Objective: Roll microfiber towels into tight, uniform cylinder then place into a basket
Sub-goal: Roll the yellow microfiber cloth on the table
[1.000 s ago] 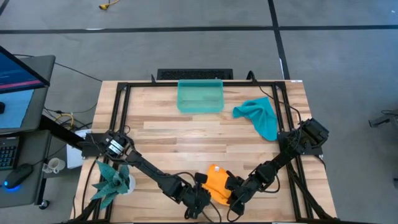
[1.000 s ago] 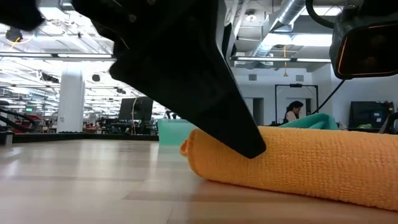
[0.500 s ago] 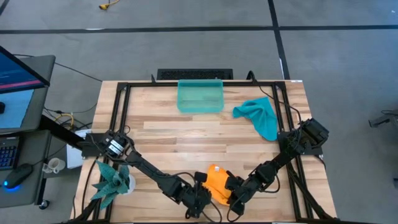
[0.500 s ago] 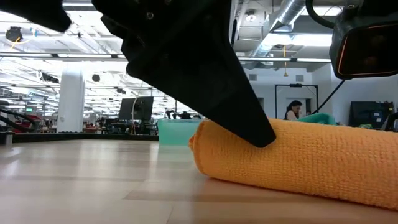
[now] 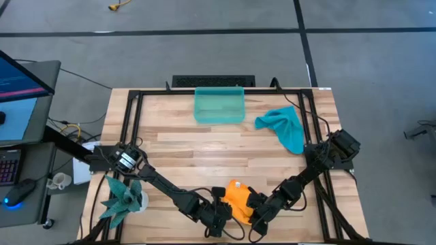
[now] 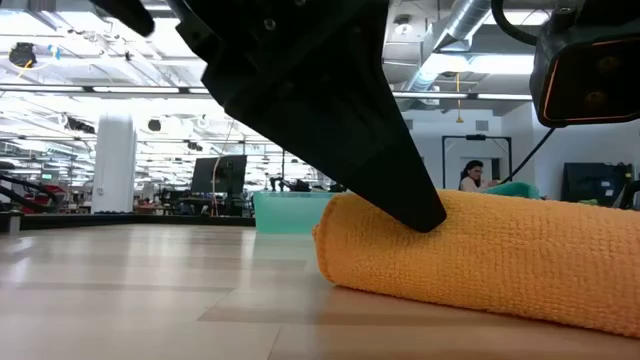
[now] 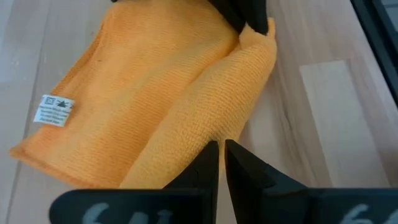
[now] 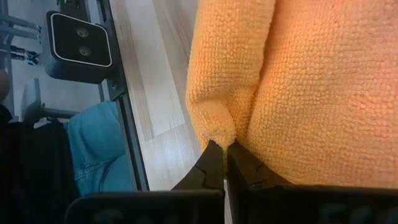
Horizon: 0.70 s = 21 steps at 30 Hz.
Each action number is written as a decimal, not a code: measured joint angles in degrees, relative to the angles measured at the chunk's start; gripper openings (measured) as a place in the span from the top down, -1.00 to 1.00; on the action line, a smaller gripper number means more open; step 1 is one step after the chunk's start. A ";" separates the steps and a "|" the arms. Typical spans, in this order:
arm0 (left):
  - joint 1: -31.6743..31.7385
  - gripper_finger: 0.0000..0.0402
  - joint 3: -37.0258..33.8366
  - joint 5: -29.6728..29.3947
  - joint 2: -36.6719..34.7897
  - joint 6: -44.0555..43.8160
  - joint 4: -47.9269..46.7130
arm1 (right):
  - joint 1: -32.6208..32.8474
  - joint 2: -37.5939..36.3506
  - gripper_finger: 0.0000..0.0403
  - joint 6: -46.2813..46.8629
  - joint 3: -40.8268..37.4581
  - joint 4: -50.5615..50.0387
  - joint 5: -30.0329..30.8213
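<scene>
Wooden planks make up the surface (image 5: 204,153), fenced by a black metal frame (image 5: 133,122), with a wide open-plan room behind it in the low view.

Both pincers work at the near edge, one at each end of the orange towel (image 5: 238,200). The left pincer (image 7: 221,155) has its fingers together, pinching the rolled edge of the cloth; from table height its dark tip presses down on top of the roll. The right pincer (image 8: 224,151) is likewise closed, nipping a small fold at the roll's other end.

As for progress, I judge the task early. The orange towel is only partly rolled: a thick roll shows along one side, while a flat stretch with a white label (image 7: 53,109) lies unrolled beside it. It still has to be finished, tightened and carried off. The teal-blue towel (image 5: 285,127) lies crumpled and untouched near the far right corner, just beside the frame.

The basket (image 5: 219,105) stands at the far edge, well apart from both pincers. Nothing seems to lie in it, so both towels remain to be placed.

A spiky teal plant (image 5: 123,197) sits at the near left
</scene>
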 joint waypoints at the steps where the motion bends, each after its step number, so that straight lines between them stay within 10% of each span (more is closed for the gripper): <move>1: -0.19 0.90 0.02 0.00 0.00 0.00 0.00 | 0.00 0.00 0.94 0.00 0.00 0.00 0.00; 21: 0.48 0.90 4.22 -2.84 0.83 -0.44 -8.87 | 0.00 0.00 0.94 -0.57 0.00 0.02 0.08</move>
